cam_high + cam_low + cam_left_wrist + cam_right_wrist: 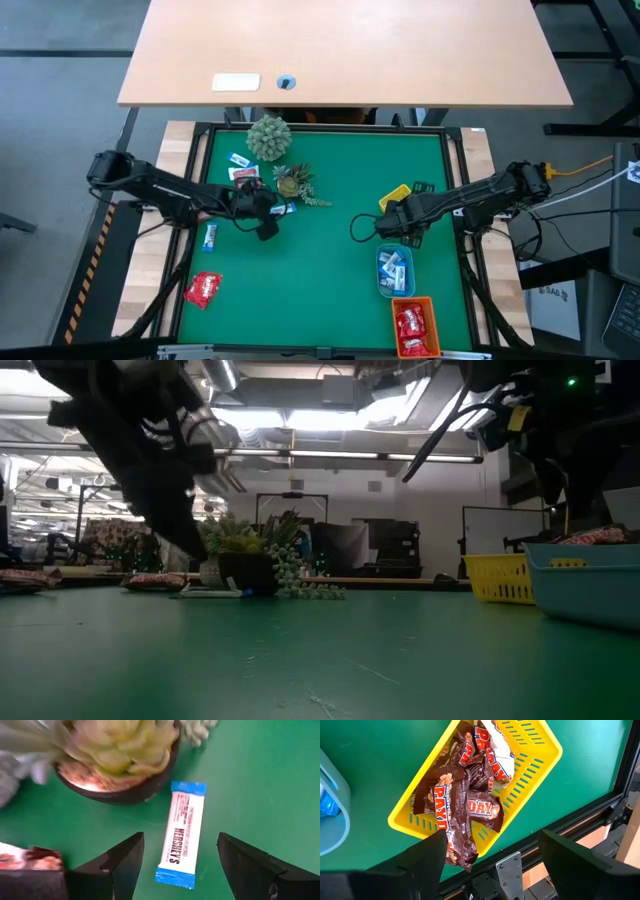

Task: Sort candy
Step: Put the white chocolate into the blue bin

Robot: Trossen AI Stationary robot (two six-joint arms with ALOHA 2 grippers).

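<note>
While the left hand [175, 862] hangs low over the green desk [330, 250] with its fingers partly open and nothing between them, a blue-and-white candy bar [181, 833] lies flat on the mat right under the gap, touching neither finger. Just past the bar sits a small potted plant [120, 757] in a dark bowl, close to the bar's far end but apart from it. A brown wrapper [31, 861] shows at the edge of the left wrist view beside one finger. In the high view the left hand [266, 215] is left of centre, next to that plant [292, 181], with a rounder green plant [269, 137] behind it. More loose candy lies on the left side: a blue-and-white piece [240, 160], a dark piece [244, 174], another blue one [210, 236], and a red packet [203, 290] near the front left corner. The right hand [392, 222] is on the right side, fingers wide apart and empty, hovering above the yellow tray [540, 757], which holds a pile of brown bars [462, 802] and sits by the desk's edge. In front of it the blue tray [396, 272] holds blue-and-white pieces, and the orange tray [414, 326] at the front holds red packets. In the low view the yellow tray [497, 578] and blue tray [585, 585] stand side by side.
</note>
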